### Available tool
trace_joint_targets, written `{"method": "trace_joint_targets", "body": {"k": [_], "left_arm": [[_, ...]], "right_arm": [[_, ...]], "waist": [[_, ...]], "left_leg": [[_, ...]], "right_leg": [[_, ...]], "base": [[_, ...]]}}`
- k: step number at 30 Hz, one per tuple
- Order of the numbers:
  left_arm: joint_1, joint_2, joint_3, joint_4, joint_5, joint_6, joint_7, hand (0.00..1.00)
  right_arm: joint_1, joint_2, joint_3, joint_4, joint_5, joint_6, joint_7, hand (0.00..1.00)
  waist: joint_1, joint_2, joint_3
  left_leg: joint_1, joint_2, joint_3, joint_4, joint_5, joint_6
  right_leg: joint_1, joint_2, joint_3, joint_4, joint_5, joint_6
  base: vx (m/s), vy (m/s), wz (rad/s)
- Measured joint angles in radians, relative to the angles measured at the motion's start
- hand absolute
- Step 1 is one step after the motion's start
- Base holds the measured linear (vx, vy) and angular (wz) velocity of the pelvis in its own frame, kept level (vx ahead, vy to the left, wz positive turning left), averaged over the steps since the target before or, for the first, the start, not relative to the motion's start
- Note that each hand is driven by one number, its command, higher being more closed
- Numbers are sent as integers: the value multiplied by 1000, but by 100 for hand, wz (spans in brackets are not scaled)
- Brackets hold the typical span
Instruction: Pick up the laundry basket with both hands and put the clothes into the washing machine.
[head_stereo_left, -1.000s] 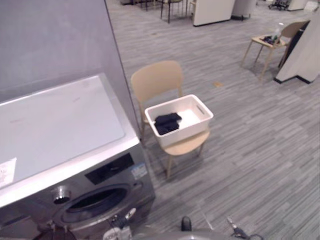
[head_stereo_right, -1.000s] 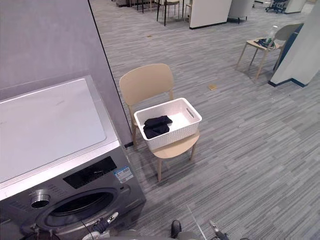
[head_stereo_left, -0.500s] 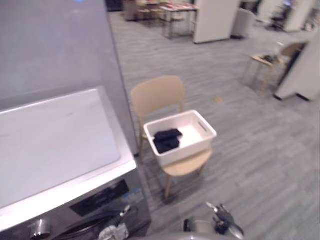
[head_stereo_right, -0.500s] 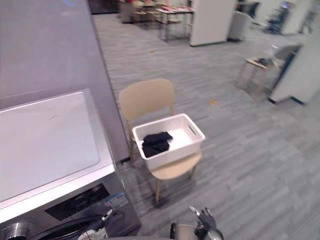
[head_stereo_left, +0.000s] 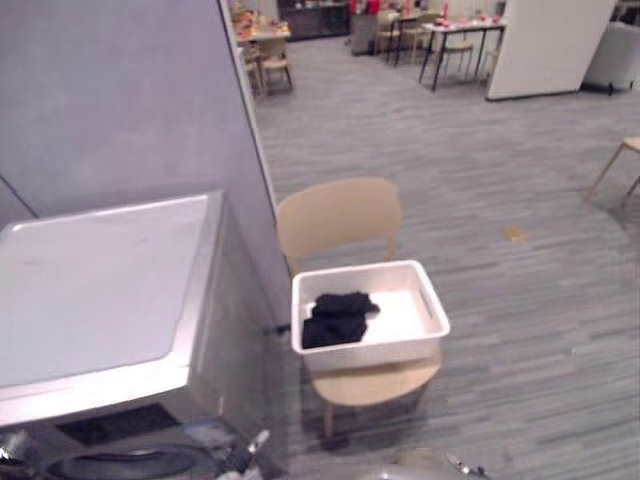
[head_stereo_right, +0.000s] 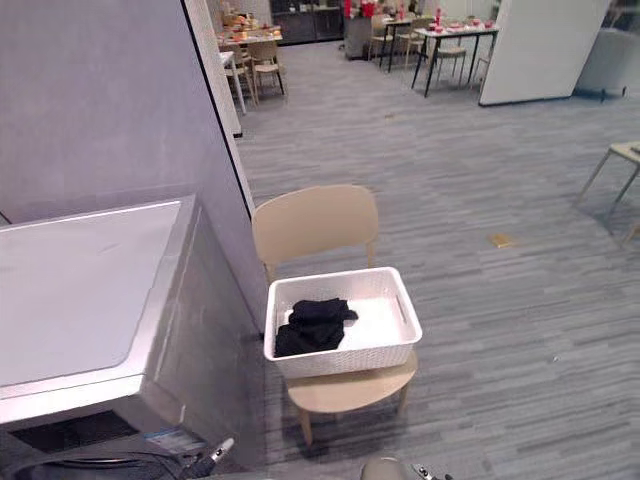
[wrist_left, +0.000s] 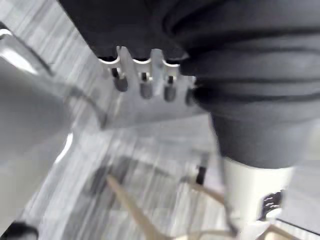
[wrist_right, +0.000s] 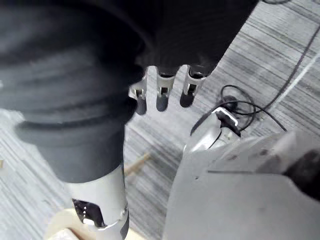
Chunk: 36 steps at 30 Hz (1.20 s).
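White plastic laundry basket sits on the tan chair, with the dark clothes bunched in the end nearer the washing machine, which stands just beside the chair on my left. So nothing's done yet as far as I can see: basket not lifted, clothes not loaded. My left hand hangs with its fingers loose and straight, holding nothing. The right hand looks the same, and both are well apart from the basket. What's left is basically everything: get close, grab both ends, lift, load. Can't tell if the machine's door is open.
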Motion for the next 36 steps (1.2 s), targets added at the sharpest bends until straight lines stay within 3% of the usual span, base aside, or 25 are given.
{"method": "trace_joint_targets", "body": {"k": [1, 2, 3, 4, 6, 7, 10, 11, 14, 17, 21, 24, 27, 30, 32, 33, 36], "left_arm": [[0, 12, 13, 6, -9, 0, -2, 0], [-2, 20, 12, 16, -9, 0, -3, 0], [-11, 30, 7, 47, -8, 1, -3, 0], [-9, 32, -14, 51, -8, 0, -3, 0], [-6, 40, -55, 52, -6, -1, -2, 0], [-6, 46, -94, 57, -5, -1, -2, 0], [-29, 58, -169, 88, 20, 0, -4, 0], [-39, 54, -180, 88, 28, -1, -4, 0], [-50, 53, -197, 90, 40, 0, -5, 0], [-51, 55, -225, 88, 72, 0, -4, 0], [-65, 67, -245, 87, 99, 0, -2, 0], [-65, 89, -272, 87, 110, -10, -3, 0], [-71, 114, -287, 87, 112, -12, -21, 0], [-83, 135, -313, 83, 112, -21, -25, 0], [-109, 142, -318, 74, 109, -23, -30, 0], [-135, 142, -321, 65, 106, -25, -43, 0], [-182, 143, -338, 41, 85, -34, -44, 0]], "right_arm": [[-3, 22, -42, 14, 0, -1, 0, 0], [-9, 28, -72, 29, 2, -3, 0, 0], [-30, 28, -109, 72, 4, -6, -1, 0], [-46, 12, -123, 95, 4, -13, -3, 0], [-62, 0, -119, 96, 6, -23, -3, 0], [-82, -10, -106, 93, 12, -28, -4, 0], [-102, -16, -21, -2, 26, -33, -3, 0], [-104, -11, 2, -46, 26, -34, -5, 0], [-97, 12, 52, -237, 24, -40, -19, 0], [-42, 21, 104, -519, -1, -56, -39, 0], [-32, 3, 113, -835, -113, -86, -48, 0], [-102, -69, 115, -937, -219, -113, -45, 0], [-237, -191, 141, -904, -283, -131, -41, 0], [-375, -310, 249, -768, -295, -130, -25, 0], [-481, -380, 362, -654, -291, -127, 14, 0], [-577, -410, 446, -571, -291, -124, 44, 0], [-734, -412, 555, -424, -280, -109, 70, 0]], "waist": [[-2, -14, -11], [-5, -20, -9], [-16, -15, -7], [-25, -8, -3], [-23, -6, -2], [-21, -2, 1], [-23, 15, 8], [-22, 18, 8], [-20, 29, 19], [-25, 28, 25], [-24, 10, 19], [-21, -14, 16], [-20, -42, 31], [-13, -64, 55], [10, -71, 96], [25, -66, 151], [55, -58, 237]], "left_leg": [[-45, 45, 65, 27, 82, 33], [-60, 73, 116, 38, 87, 47], [-81, 121, 240, 50, 75, 48], [-92, 135, 384, 55, 19, 38], [-80, 84, 429, 30, -69, -25], [-61, 18, 445, -33, -119, -44], [6, -50, 487, -284, -157, -10], [3, -63, 483, -330, -171, -13], [-18, -97, 487, -352, -151, 8], [-8, -127, 485, -377, -130, 19], [-21, -155, 460, -430, -95, 27], [-48, -156, 458, -429, -90, 28], [-95, -165, 451, -424, -84, 32], [-142, -168, 441, -421, -72, 32], [-166, -165, 435, -404, -70, 31], [-195, -163, 423, -378, -70, 31], [-267, -160, 403, -329, -71, 31]], "right_leg": [[37, 14, -45, -54, 23, -34], [60, 18, -69, -84, 42, -55], [101, 26, -125, -148, 73, -80], [152, 33, -175, -220, 100, -93], [189, 33, -202, -286, 127, -96], [202, 33, -204, -327, 139, -95], [185, 33, -212, -368, 174, -75], [162, 33, -206, -368, 187, -70], [153, 12, -177, -423, 253, -55], [155, -10, -174, -432, 262, -48], [152, -25, -194, -488, 287, -33], [152, -19, -197, -560, 330, -36], [142, -21, -200, -624, 372, -36], [108, -24, -206, -637, 390, -43], [81, -23, -210, -628, 396, -50], [60, -24, -220, -608, 398, -53], [0, -30, -230, -565, 398, -55]], "base": [[77, -313, 62], [111, -330, 84], [54, -326, 110], [36, -283, 105], [-21, -136, 66], [-68, -44, 38], [-104, 34, 31], [-78, 68, 8], [-57, 97, -14], [15, 108, 1], [38, 56, 14], [35, -4, 1], [-28, -13, -2], [-58, -30, 5], [-83, -52, 9], [-75, -35, 13], [-145, -36, 17]]}}
